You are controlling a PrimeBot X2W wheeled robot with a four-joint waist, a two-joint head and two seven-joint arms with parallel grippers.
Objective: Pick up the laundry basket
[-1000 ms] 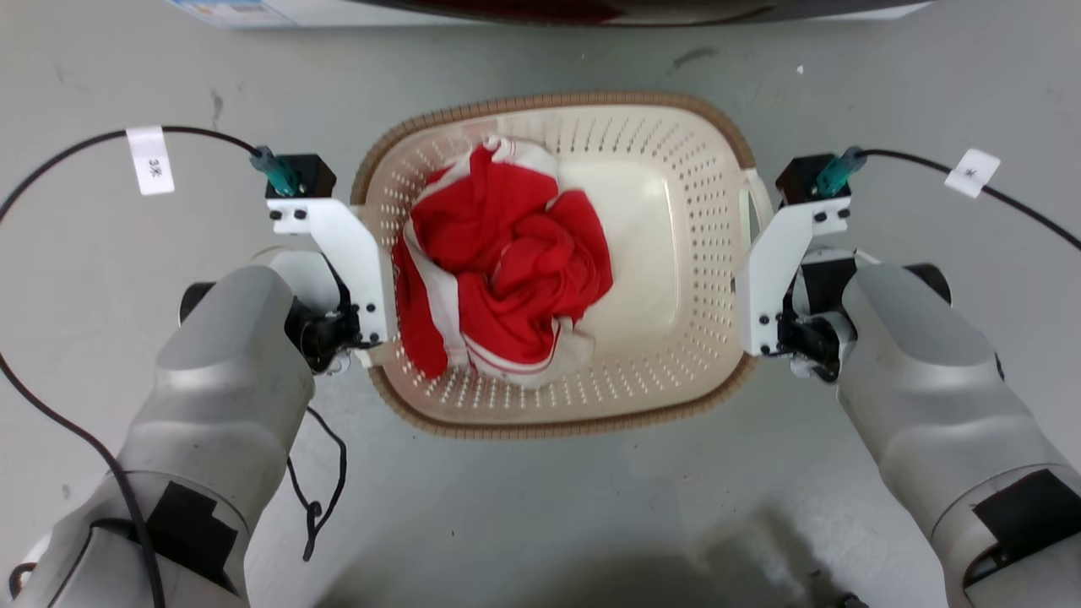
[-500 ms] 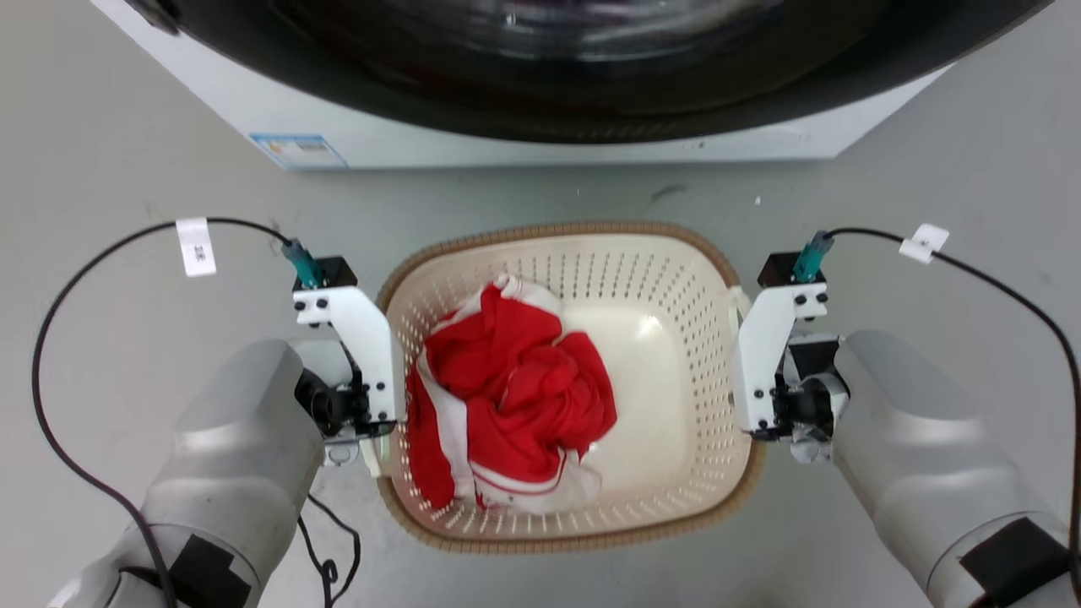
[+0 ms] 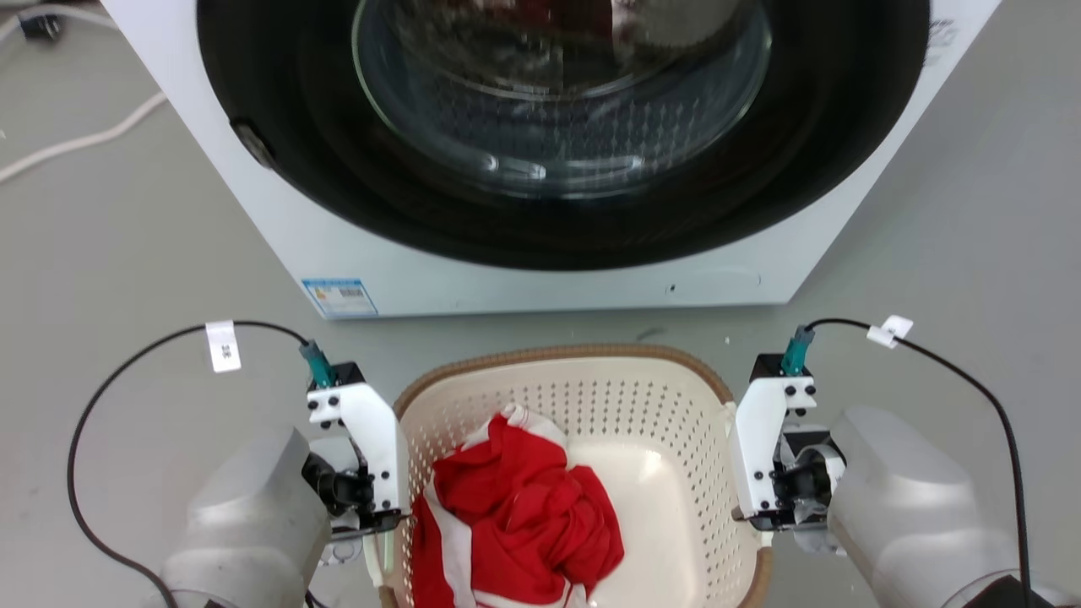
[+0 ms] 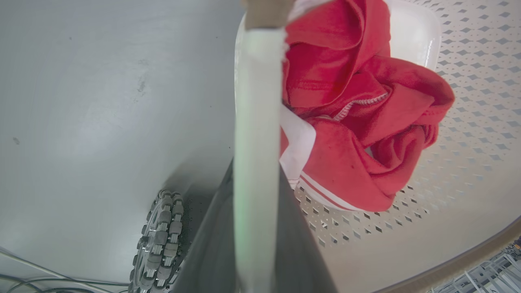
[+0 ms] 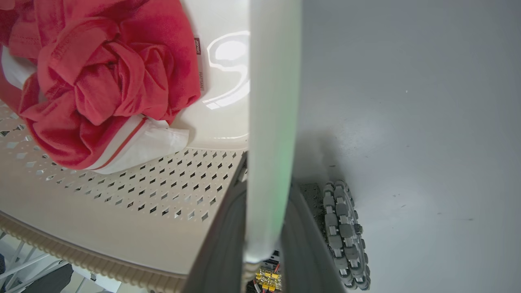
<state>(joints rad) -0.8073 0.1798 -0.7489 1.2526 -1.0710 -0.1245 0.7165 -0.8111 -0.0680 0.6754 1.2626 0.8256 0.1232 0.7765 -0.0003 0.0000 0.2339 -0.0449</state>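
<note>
The laundry basket (image 3: 591, 397) sat low in the middle of the head view, between the two arms, its near part cut off by the bottom edge. Its far brown rim (image 3: 557, 350) stood apart from the washer (image 3: 540, 283), with a strip of bare grey floor (image 3: 127, 253) between them. Open floor also lay to the left and right of the arms.

The basket's long axis ran left to right, from one gripper to the other. Its mouth faced up and its handles were at the two short ends. Its base was clear of the floor.

The left gripper (image 4: 256, 175) was clenched on the left handle (image 4: 256, 101), a pale bar pinched between the two dark fingers (image 4: 220, 236). The right gripper (image 5: 268, 191) grasped the right handle (image 5: 272, 101) in the same way.

A crumpled red and white garment (image 3: 515, 523) lay inside, towards the basket's left half, leaving the white bottom bare on the right.

The washer filled the far side, its round dark door (image 3: 557, 84) facing the basket. A black cable with a white tag (image 3: 224, 344) looped out to the left, and another tagged cable (image 3: 895, 329) curved to the right. A white hose (image 3: 76, 139) lay on the floor at the far left. In each wrist view a grey roller wheel (image 4: 158, 244) stood on the floor below the handle.
</note>
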